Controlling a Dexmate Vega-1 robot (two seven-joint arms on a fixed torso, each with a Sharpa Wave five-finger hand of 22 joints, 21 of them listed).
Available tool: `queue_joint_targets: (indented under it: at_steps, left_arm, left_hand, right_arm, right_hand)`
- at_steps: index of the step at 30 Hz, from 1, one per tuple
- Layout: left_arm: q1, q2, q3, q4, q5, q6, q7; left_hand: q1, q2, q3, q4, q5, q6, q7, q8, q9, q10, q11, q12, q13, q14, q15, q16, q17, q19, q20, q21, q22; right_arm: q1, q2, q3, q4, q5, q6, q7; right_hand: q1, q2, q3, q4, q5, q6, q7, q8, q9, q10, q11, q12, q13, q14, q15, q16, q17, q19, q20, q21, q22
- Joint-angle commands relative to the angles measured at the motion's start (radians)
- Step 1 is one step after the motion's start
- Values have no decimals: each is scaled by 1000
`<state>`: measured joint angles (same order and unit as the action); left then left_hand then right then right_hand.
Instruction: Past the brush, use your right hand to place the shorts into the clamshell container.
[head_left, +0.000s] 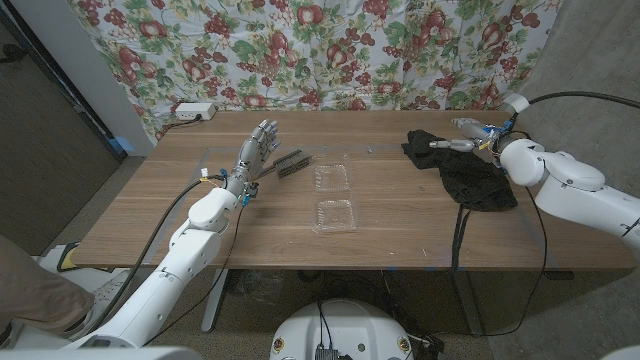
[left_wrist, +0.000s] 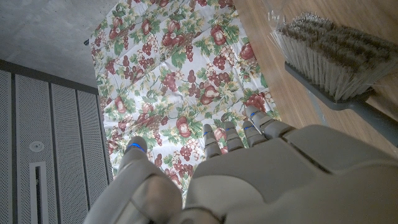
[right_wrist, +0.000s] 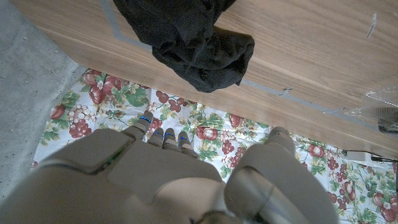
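The black shorts (head_left: 468, 176) lie crumpled on the right side of the wooden table; the right wrist view also shows the shorts (right_wrist: 194, 38). My right hand (head_left: 466, 136) hovers by their far end with fingers stretched out, and the right hand (right_wrist: 168, 180) holds nothing. The clear clamshell container (head_left: 333, 196) lies open at the table's middle. A grey-bristled brush (head_left: 292, 163) lies left of it, and the brush (left_wrist: 339, 59) is close in the left wrist view. Beside the brush my left hand (head_left: 255, 152) stands with fingers raised and apart; this left hand (left_wrist: 249, 180) is empty.
A white power strip (head_left: 192, 111) sits at the table's far left corner. A floral curtain (head_left: 330, 50) hangs behind the table (head_left: 400, 235). A black cable (head_left: 459, 235) from my right arm drapes over the front edge.
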<state>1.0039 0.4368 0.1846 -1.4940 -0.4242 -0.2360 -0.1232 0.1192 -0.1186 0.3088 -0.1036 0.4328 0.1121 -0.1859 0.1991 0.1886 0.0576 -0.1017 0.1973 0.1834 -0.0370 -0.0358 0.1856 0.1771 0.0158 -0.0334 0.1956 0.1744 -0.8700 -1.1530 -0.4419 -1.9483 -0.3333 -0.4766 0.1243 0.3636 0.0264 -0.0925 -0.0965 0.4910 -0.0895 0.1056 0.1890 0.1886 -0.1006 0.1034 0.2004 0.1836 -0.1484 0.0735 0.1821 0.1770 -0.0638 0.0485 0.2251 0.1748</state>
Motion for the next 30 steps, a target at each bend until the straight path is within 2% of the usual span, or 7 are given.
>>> queue_joint_targets:
  at_steps: [1, 14, 30]
  left_arm:
    - [-2, -2, -2, 10, -4, -4, -4]
    - [-6, -3, -4, 20, -6, -5, -12]
    - [-9, -5, -9, 28, -9, -6, -17]
  left_hand:
    - [10, 4, 3, -4, 4, 1, -2, 3, 1, -4, -4, 3, 5, -8, -68, 1, 3, 3, -23, 0, 2]
    - [10, 4, 2, -6, 4, 0, -3, 2, 1, -4, -4, 4, 5, -8, -68, 1, 3, 3, -24, 0, 2]
    - [11, 5, 1, -8, 4, 1, -2, 2, 1, -5, -4, 4, 5, -7, -68, 2, 3, 3, -24, 0, 2]
  right_arm:
    - [36, 18, -24, 36, -40, 0, 45]
    - [51, 36, -35, 80, -38, -8, 68]
    - [99, 71, -76, 142, -48, -26, 104]
  right_hand:
    - [-4, -8, -9, -1, 6, 2, 13, 5, 4, 5, 3, 6, 6, 8, 0, 5, 3, 3, -5, -1, 3]
    - [-1, -8, -13, -2, 16, 8, 17, 9, 4, 12, 0, 10, 6, 15, -2, 5, 3, 11, -4, -4, 3]
    - [3, -8, -17, -3, 27, 8, 20, 10, 4, 9, -2, 10, 5, 14, -4, 4, 2, 13, -6, -9, 3]
